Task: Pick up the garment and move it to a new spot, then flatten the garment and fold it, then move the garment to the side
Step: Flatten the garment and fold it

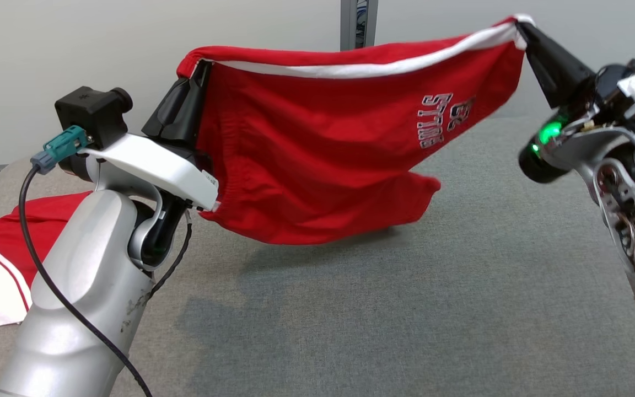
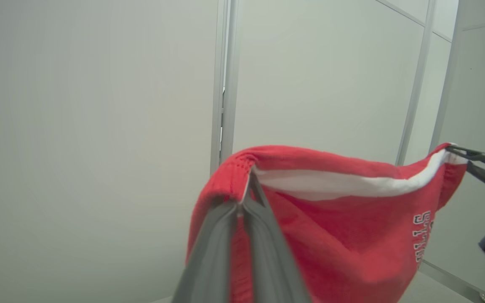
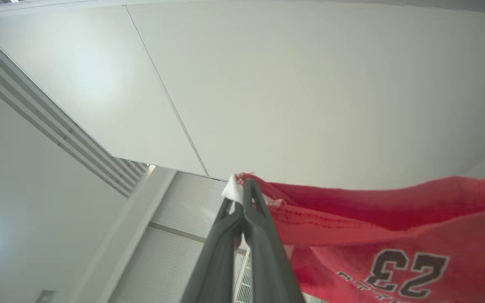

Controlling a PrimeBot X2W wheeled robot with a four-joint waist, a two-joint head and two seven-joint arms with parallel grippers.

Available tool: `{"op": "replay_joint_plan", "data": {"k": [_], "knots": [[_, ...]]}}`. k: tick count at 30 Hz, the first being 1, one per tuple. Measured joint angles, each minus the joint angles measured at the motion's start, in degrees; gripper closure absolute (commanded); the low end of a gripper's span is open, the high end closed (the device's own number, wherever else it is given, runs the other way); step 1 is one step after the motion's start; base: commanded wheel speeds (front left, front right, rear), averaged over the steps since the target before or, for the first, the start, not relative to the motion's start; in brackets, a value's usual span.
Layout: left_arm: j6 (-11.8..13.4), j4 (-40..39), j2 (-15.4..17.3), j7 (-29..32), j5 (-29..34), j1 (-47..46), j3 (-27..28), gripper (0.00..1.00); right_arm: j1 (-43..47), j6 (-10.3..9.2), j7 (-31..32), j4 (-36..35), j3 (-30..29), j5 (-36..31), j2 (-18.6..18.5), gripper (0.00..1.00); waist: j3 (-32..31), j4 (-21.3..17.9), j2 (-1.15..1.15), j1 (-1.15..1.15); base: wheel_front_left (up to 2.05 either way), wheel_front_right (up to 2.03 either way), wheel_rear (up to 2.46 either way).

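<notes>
While held across the upper frame, one garment (image 1: 323,154) is stretched.
Its edge is pinched by left gripper (image 1: 203,63) and right gripper (image 1: 518,25).

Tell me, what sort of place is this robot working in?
Probably an indoor lab or office-style test room: plain pale partition walls joined by metal posts, a grey felt-like work surface, and a red garment held up by the left gripper and right gripper.
</notes>
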Motion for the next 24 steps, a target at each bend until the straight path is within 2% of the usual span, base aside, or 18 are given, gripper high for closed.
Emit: {"op": "replay_joint_plan", "data": {"k": [4, 8, 12, 18, 24], "knots": [[0.0, 0.2, 0.1, -0.3, -0.1, 0.4, -0.2, 1.0, -3.3, 0.0, -1.7, 1.8, 2.7, 8.9, 0.2, 1.0, 0.0, -0.1, 0.0, 0.0, 0.0, 0.0, 0.0], [0.0, 0.4, 0.3, -0.6, -0.1, 0.5, -0.5, 1.0, -5.5, -0.01, -7.6, 3.8, 10.2, 7.4, -2.8, 1.0, 0.2, -0.1, 0.0, 0.0, 0.0, 0.0, 0.0], [0.0, 0.5, 0.2, -0.9, -0.1, 0.5, -0.7, 1.0, -8.0, 0.0, -13.1, 2.7, 13.9, 6.4, -4.7, 1.0, 0.5, -0.1, 0.0, 0.0, 0.0, 0.0, 0.0], [0.4, 0.3, 0.3, -1.9, -0.1, -1.0, -0.3, 1.0, -10.3, 0.0, -19.0, -0.1, 16.8, 9.0, -6.8, 1.0, 1.0, -0.1, 0.0, 0.0, 0.0, 0.0, 0.0], [0.8, 0.2, 0.2, -2.4, 0.1, -3.0, -0.1, 1.0, -12.4, 0.0, -21.3, -4.1, 17.4, 16.0, -7.2, 1.0, 1.0, -0.3, 0.0, 0.0, 0.0, 0.0, 0.0]]}}
